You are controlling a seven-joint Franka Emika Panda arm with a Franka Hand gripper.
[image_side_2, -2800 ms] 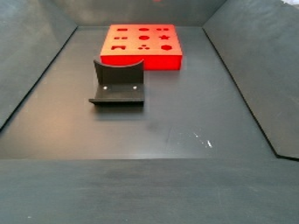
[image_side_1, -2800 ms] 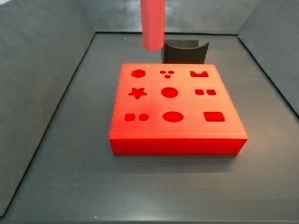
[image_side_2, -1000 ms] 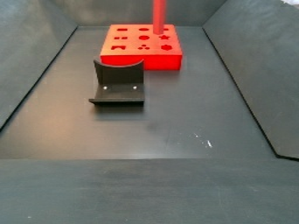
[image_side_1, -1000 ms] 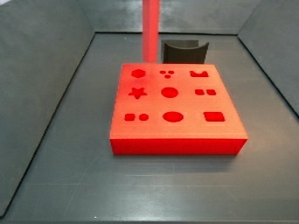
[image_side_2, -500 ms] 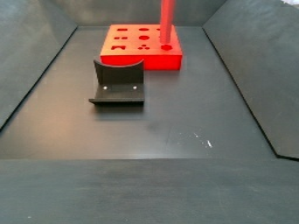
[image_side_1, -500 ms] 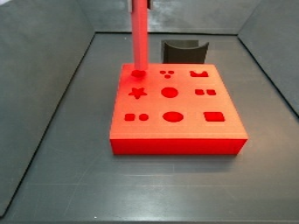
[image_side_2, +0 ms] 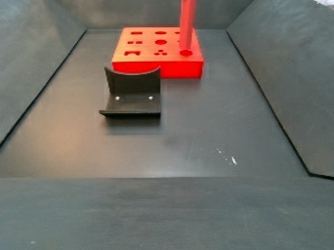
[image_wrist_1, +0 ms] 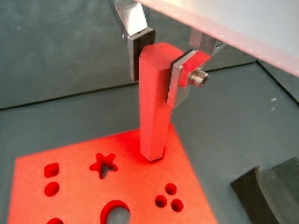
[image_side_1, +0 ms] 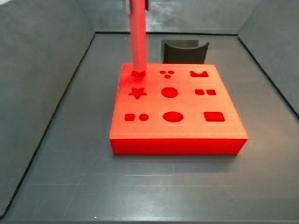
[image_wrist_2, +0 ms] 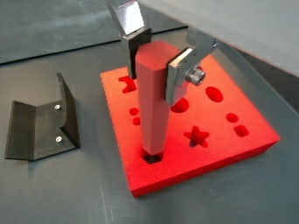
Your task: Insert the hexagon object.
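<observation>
The hexagon object [image_wrist_2: 151,105] is a long red-pink rod held upright. My gripper [image_wrist_2: 158,59] is shut on its upper end, one silver finger [image_wrist_2: 184,68] on each side; the same grip shows in a wrist view [image_wrist_1: 159,59]. The rod's lower end is just above a hole near one corner of the flat red block. In both side views the rod [image_side_1: 136,35] [image_side_2: 187,24] hangs just above the block [image_side_1: 176,118] [image_side_2: 150,59] at its corner hole. The gripper's fingertips show at the top edge of one side view.
The dark fixture [image_side_2: 131,93] stands on the floor beside the block, and shows behind it in a side view [image_side_1: 184,50] and in both wrist views [image_wrist_2: 41,131] [image_wrist_1: 274,188]. The block's top has several other shaped holes, among them a star [image_side_1: 136,92]. Grey walls surround the floor.
The rod has moved sideways from the block's back edge to its corner hole and come down to just above the block. Since half a second ago it has hardly moved.
</observation>
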